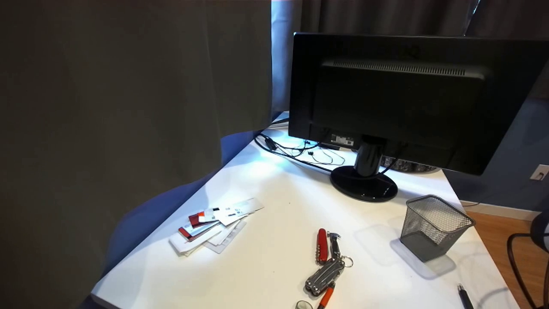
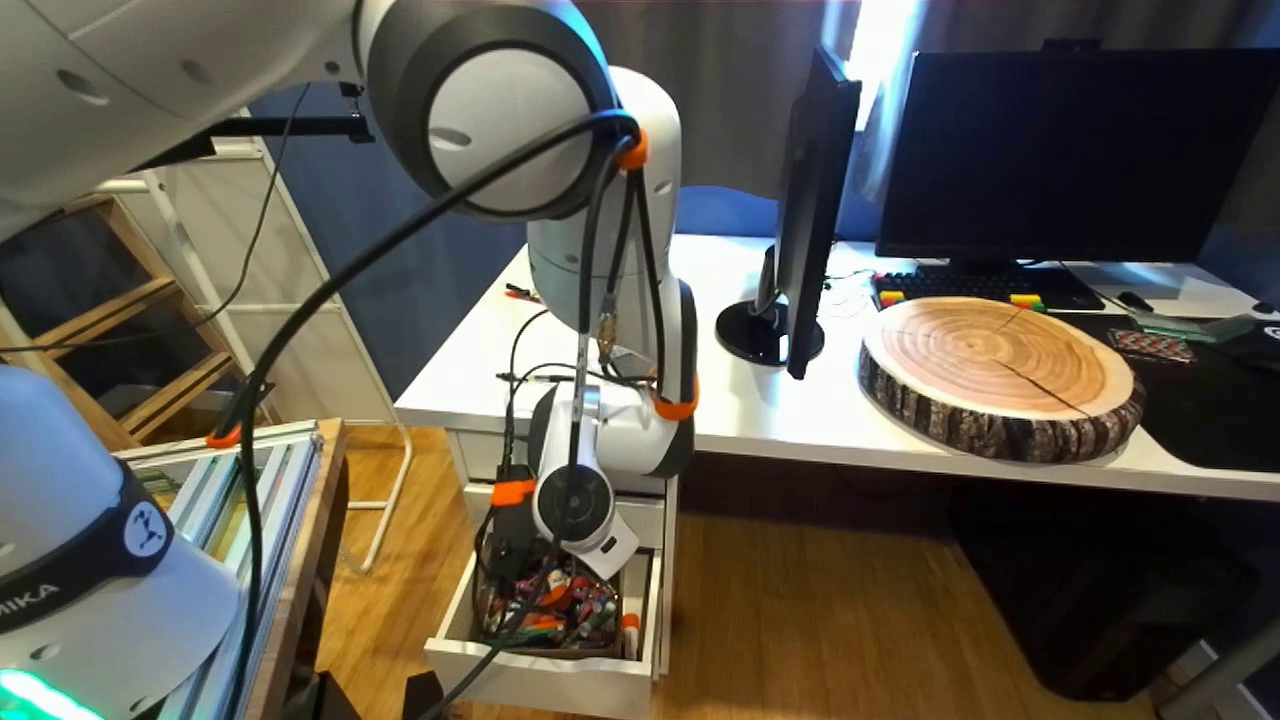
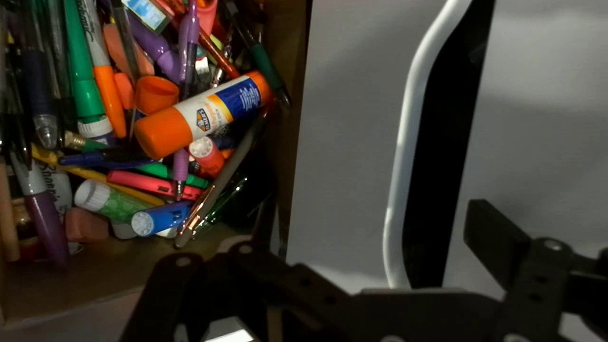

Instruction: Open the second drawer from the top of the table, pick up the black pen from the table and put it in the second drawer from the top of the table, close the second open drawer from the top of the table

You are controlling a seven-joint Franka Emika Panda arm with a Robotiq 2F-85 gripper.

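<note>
two fingers (image 3: 496, 237) of end effector (image 3: 380, 232) spread wide near open drawer (image 2: 580, 685); contact unclear

Arm (image 2: 130, 600)—"MIKA"; Elmer's glue stick (image 3: 204, 115); Sharpie marker (image 3: 56, 185).

Black pen (image 1: 465, 297) partly off-frame below

You have bluish light beside the dim curtain (image 1: 141, 94), glaring on the table (image 1: 261, 167); the mesh cup (image 1: 433, 231) casts a soft shadow; underneath the table is dark; your wrist view shows the glue stick (image 3: 204, 114) sharply.
</note>
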